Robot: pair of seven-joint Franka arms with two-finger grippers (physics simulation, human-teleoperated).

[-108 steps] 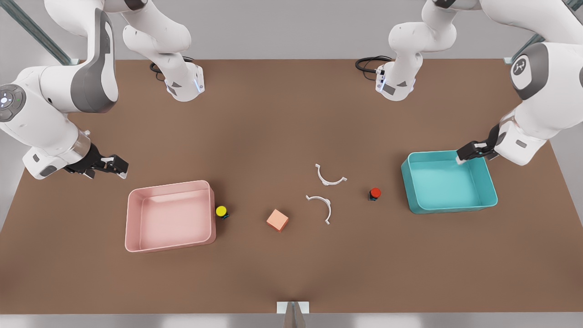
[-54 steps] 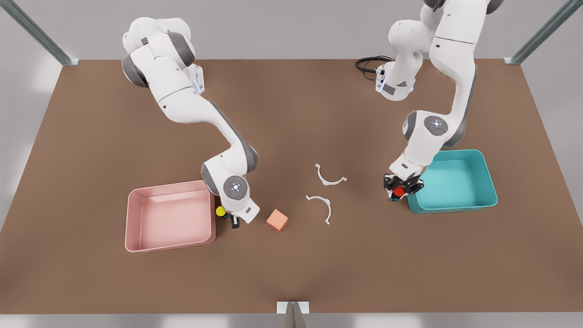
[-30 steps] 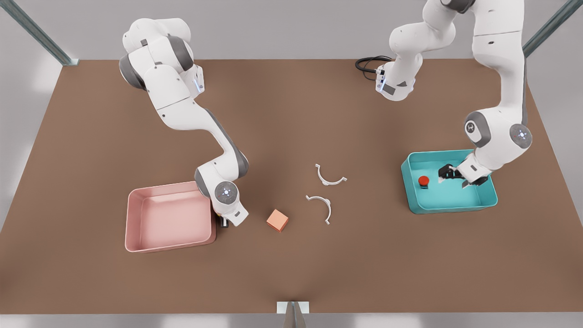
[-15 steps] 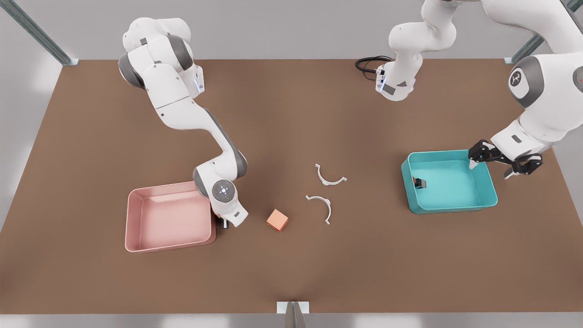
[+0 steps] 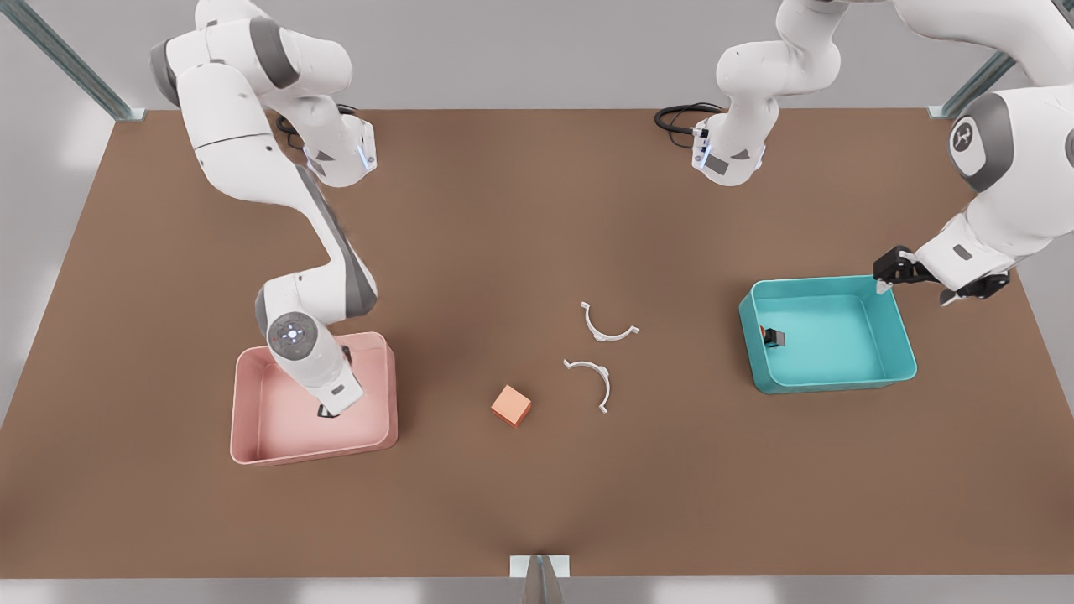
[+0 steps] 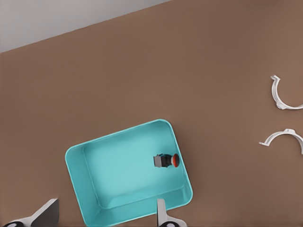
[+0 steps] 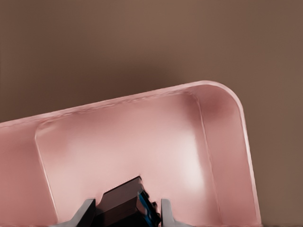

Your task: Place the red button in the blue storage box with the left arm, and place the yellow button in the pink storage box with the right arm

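Inside the pink storage box [image 7: 227, 156], right gripper [image 7: 125, 208] clamps the yellow button [image 7: 123, 203].

Brown bench [image 5: 537, 210], flat, bare matte top. Directly on it: pink storage box [image 5: 252, 436] under the right end effector [image 5: 327, 411]; blue storage box [image 5: 831, 382] just beside and below the left end effector [image 5: 910, 281]. Between the 2 end effectors, well apart from both: salmon-orange cube [image 5: 511, 405], nearer the right one, and 2 white curved clips [image 5: 607, 325] [image 5: 590, 379], close together, not touching. Black cable [image 5: 675, 116] at the bench's far edge.
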